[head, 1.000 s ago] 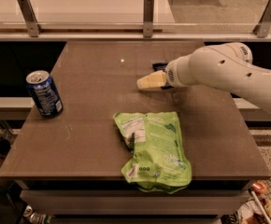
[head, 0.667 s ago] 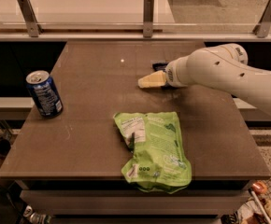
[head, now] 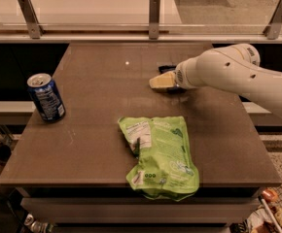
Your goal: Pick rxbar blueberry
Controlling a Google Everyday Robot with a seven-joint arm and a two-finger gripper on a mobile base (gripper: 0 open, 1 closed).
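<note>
The rxbar blueberry [head: 167, 69] shows only as a small dark navy sliver on the brown table [head: 97, 96], right of centre toward the back. Most of it is hidden behind my gripper. My gripper [head: 162, 80], cream coloured at the end of the white arm [head: 228, 72], reaches in from the right. It sits low over the table, right at the bar and covering it. I cannot tell whether it touches the bar.
A blue soda can [head: 46, 96] stands near the table's left edge. A large light-green crinkled bag [head: 159, 154] lies at the front centre, overhanging the front edge. A railing with metal posts [head: 154, 9] runs behind the table.
</note>
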